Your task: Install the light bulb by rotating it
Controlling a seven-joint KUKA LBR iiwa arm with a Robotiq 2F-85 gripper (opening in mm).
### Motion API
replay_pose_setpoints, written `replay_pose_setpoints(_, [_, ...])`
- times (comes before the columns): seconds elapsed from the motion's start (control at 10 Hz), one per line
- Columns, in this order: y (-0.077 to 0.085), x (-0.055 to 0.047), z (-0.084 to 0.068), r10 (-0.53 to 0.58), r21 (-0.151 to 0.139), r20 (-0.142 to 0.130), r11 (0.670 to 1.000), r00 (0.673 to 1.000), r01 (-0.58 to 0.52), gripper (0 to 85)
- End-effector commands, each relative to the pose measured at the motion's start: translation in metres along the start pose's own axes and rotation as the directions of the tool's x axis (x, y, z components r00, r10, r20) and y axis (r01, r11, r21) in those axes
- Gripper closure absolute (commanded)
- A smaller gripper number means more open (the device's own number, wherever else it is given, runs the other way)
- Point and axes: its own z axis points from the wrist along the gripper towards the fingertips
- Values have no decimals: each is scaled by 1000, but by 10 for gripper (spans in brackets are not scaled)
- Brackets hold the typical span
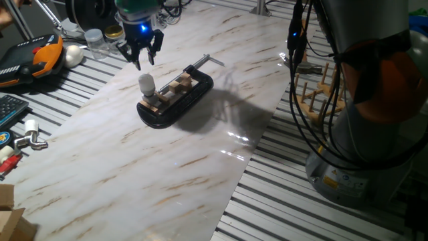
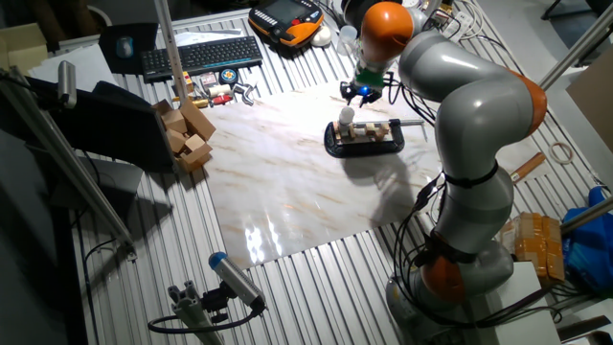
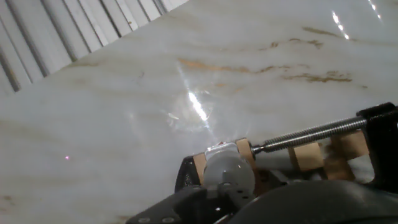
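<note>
One fixed view shows the gripper (image 1: 139, 59) above the light bulb (image 1: 146, 84), apart from it. Its fingers (image 1: 127, 51) are spread and hold nothing. The bulb stands upright in the black clamp (image 1: 175, 99).

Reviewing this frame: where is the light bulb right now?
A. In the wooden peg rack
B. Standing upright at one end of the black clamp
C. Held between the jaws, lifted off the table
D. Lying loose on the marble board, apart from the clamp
B. The light bulb stands upright at the end of the black clamp, while the gripper hovers above with open jaws, not touching it.
</note>
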Motion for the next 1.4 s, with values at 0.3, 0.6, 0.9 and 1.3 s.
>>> replay_pose_setpoints(0.3, [2, 7, -11, -362, -39, -37, 932, 931, 361, 850])
replay_pose_setpoints(0.6, [9, 15, -18, -435, -53, -55, 900, 899, 433, 850])
replay_pose_setpoints(0.9, [13, 23, -16, -491, -61, -48, 871, 870, 488, 850])
replay_pose_setpoints(1.3, [18, 32, -12, -540, -54, -42, 842, 841, 537, 850])
